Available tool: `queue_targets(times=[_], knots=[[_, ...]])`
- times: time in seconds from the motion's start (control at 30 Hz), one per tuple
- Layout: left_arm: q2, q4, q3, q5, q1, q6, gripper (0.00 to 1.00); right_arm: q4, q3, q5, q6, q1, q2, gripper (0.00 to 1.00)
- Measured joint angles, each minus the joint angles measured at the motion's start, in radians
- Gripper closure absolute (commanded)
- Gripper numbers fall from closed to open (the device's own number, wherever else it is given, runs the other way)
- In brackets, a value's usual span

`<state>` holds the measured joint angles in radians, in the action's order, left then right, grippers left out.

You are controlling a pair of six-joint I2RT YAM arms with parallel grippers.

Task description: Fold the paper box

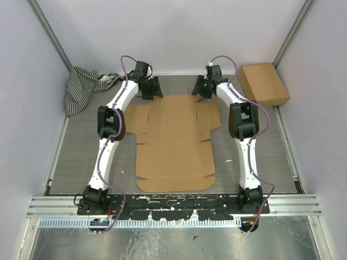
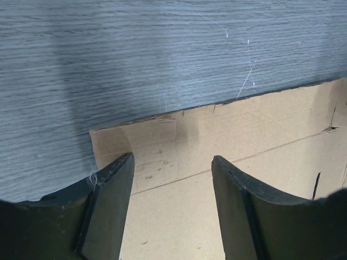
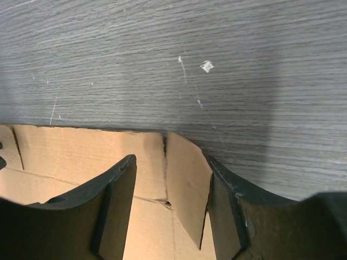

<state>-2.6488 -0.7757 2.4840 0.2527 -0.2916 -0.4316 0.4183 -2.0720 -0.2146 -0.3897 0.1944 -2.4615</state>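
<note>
Two arms and one big flat sheet, that's what I'm driving right now. Biggest first: the grey wood-grain table (image 1: 76, 157) fills most of the overhead frame. The paper box (image 1: 173, 143) lies flat on it dead centre, fully unfolded, running from just above the arm bases up to the grippers near the top.

My guess is it's light and thin, stiff across the panels but happy to bend along the pressed creases. I'd expect it to skate around on that smooth tabletop if I push from one side only, and the slits look like places it could tear. I'd grab it by the flaps along the top edge, one per arm.

Looks-wise it's plain brown, with a rounded lip at the bottom, a wide panel in the middle, and notched side tabs and slits higher up.

The smaller brown box (image 1: 263, 84) sits in the upper right corner and a striped cloth (image 1: 81, 89) is bunched up at upper left.

The left gripper (image 2: 172, 162) has its jaws apart, nothing between them, hovering over the sheet's corner tab (image 2: 135, 157). The right gripper (image 3: 171, 162) is the same, jaws spread, with a corner flap (image 3: 187, 173) that looks slightly lifted beside its right finger.
</note>
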Motion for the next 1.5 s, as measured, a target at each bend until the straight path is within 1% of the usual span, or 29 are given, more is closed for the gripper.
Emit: queue_targets(times=[0.27, 0.6, 0.93, 1.27, 1.4, 1.5], knots=[[0.0, 0.0, -0.003, 0.003, -0.006, 0.0, 0.35, -0.003, 0.021, 0.005, 0.023, 0.045, 0.016, 0.43], [0.0, 0.005, -0.006, 0.004, -0.006, 0.0, 0.35, -0.003, 0.038, 0.05, 0.048, 0.077, 0.053, 0.43], [0.006, 0.015, -0.019, 0.008, -0.006, 0.001, 0.35, 0.004, 0.036, 0.048, 0.051, 0.079, 0.053, 0.42], [0.006, 0.015, -0.019, 0.011, -0.006, 0.001, 0.35, 0.057, -0.011, 0.054, 0.07, 0.092, 0.013, 0.44], [0.006, 0.014, -0.019, 0.011, -0.006, 0.002, 0.34, 0.065, -0.015, 0.056, 0.08, 0.1, 0.009, 0.44], [0.006, 0.014, -0.019, 0.011, -0.006, 0.004, 0.31, 0.073, -0.023, 0.057, 0.084, 0.101, 0.006, 0.44]])
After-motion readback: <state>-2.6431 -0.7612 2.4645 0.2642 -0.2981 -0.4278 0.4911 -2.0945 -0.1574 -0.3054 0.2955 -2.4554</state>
